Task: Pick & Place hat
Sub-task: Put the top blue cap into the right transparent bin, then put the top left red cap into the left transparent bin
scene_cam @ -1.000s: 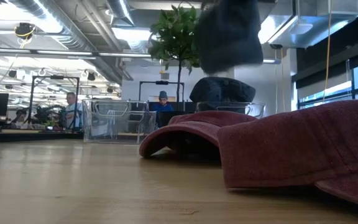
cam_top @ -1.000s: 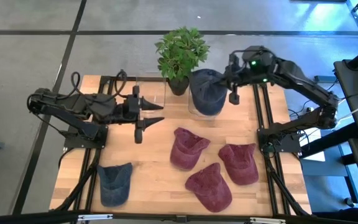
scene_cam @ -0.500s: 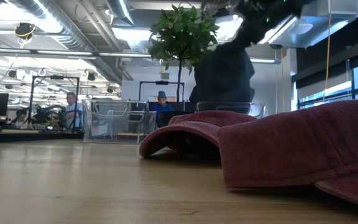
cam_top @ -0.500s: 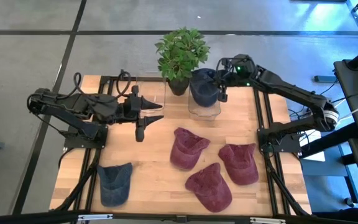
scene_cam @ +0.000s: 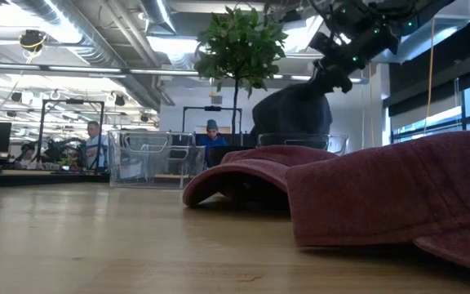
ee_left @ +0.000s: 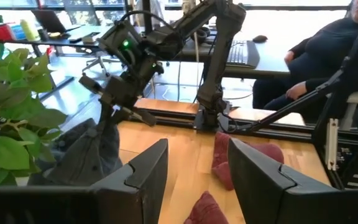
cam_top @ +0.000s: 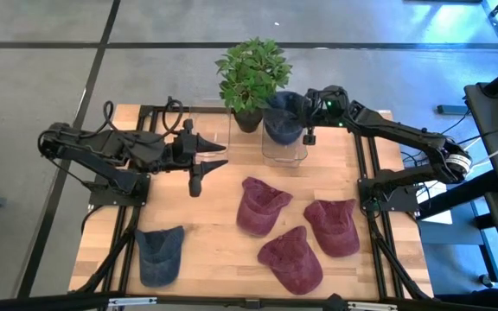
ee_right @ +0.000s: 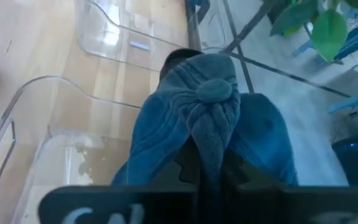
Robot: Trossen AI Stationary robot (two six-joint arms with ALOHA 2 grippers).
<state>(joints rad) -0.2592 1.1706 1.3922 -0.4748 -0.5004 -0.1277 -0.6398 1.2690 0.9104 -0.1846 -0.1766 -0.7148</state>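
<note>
A dark blue hat [cam_top: 284, 121] sits in a clear plastic bin [cam_top: 285, 155] at the table's far middle, beside a potted plant [cam_top: 251, 73]. My right gripper [cam_top: 308, 130] is shut on the hat; it also shows in the low view [scene_cam: 333, 77] and in the left wrist view [ee_left: 114, 102]. My left gripper [cam_top: 214, 160] hovers open and empty over the table's left middle, its fingers apart in its wrist view [ee_left: 194, 168]. My right gripper pinches a bunched fold of the hat's crown [ee_right: 207, 140], just below the top button [ee_right: 215, 90], between its two fingers. It comes slanting down from the table's right side. The hat hangs below the fingers, its lower part inside the bin [scene_cam: 296, 135].
Three maroon hats [cam_top: 262, 206] [cam_top: 331, 225] [cam_top: 292, 259] lie on the near right part of the table, and a second blue hat [cam_top: 160, 253] lies near the left front. Another clear bin [cam_top: 210, 130] stands left of the plant. People sit beyond the table.
My right gripper has gone down and a little toward the table's left edge with the blue hat, still shut on it. The hat has come down from well above the bin into it.
</note>
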